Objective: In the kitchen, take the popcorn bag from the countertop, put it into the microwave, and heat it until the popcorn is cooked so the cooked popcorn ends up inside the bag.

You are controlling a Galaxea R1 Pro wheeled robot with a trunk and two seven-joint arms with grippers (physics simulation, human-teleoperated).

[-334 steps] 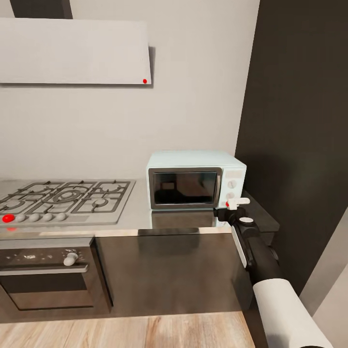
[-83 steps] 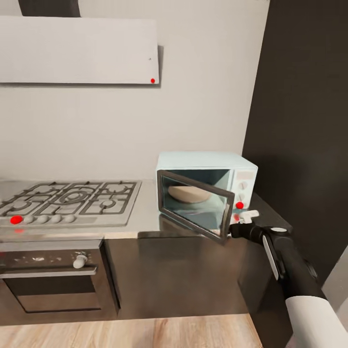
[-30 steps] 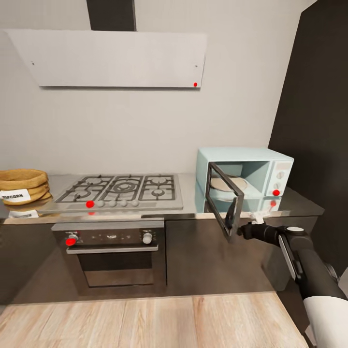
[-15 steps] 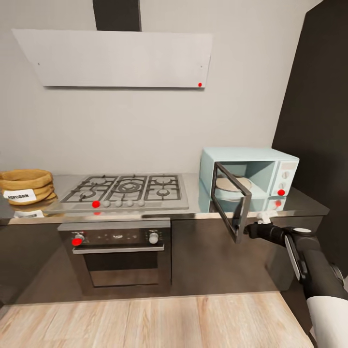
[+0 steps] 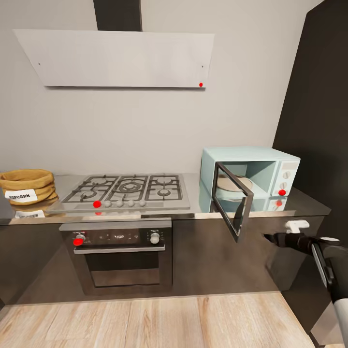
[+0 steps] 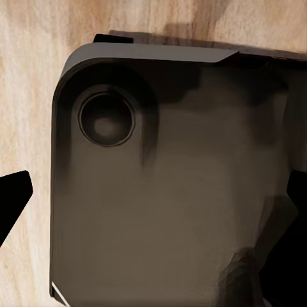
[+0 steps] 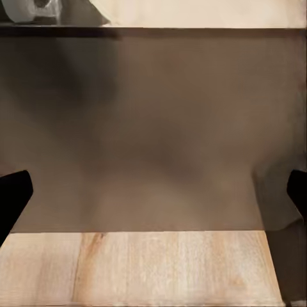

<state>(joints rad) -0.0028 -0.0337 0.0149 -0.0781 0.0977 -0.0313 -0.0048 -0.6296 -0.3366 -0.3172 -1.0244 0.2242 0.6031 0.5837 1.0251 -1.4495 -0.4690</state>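
The popcorn bag (image 5: 23, 186), a tan sack with a white label, stands at the far left of the steel countertop (image 5: 192, 198). The mint-blue microwave (image 5: 263, 170) sits at the countertop's right end, and its dark glass door (image 5: 233, 200) hangs wide open toward me, showing a round plate inside. My right gripper (image 5: 271, 238) hovers below and to the right of the door's free edge, in front of the dark cabinet, apart from it. Its fingers stand open and empty in the right wrist view (image 7: 153, 192). My left gripper (image 6: 153, 198) is open over my dark base.
A gas hob (image 5: 125, 191) lies between the bag and the microwave, with a built-in oven (image 5: 118, 256) under it and a hood (image 5: 116, 58) above. A tall dark cabinet (image 5: 319, 121) stands at the right. Wooden floor (image 5: 145, 321) runs before the cabinets.
My right gripper has drawn away from the microwave door's edge, to the right and slightly down. The door stays open. The view has shifted only slightly.
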